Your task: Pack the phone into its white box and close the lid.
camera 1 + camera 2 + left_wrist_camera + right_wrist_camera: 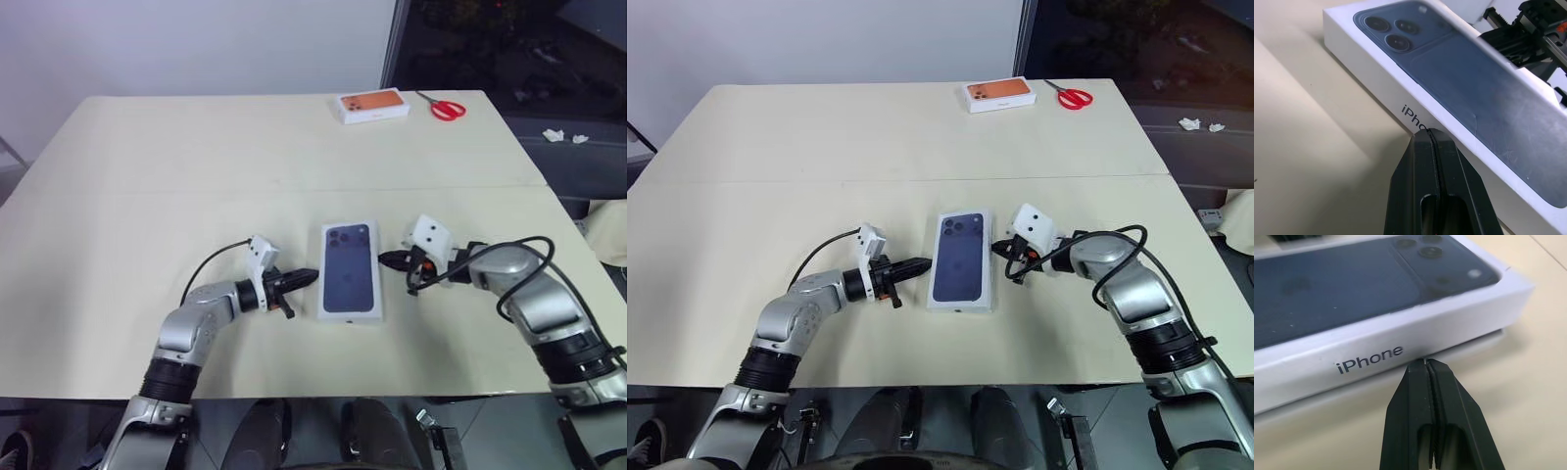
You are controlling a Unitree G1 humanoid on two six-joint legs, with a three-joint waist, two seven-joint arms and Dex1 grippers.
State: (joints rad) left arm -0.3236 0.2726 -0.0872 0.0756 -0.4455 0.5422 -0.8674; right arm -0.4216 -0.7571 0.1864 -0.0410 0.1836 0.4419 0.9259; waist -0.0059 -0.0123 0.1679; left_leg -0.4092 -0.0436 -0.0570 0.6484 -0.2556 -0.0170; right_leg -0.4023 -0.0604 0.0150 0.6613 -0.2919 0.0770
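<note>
Lid (350, 269) on the white box (1400, 377) mid-counter (196, 196), box mostly hidden, phone inside unseen; left tool (306, 279) and right tool (389, 259) both fully closed, empty, tips at the lid's opposite long sides.

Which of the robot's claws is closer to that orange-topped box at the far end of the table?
The right gripper. It sits right of the lid in the middle, on the same side as the orange-printed box. The left gripper is left of the lid, slightly farther.
</note>
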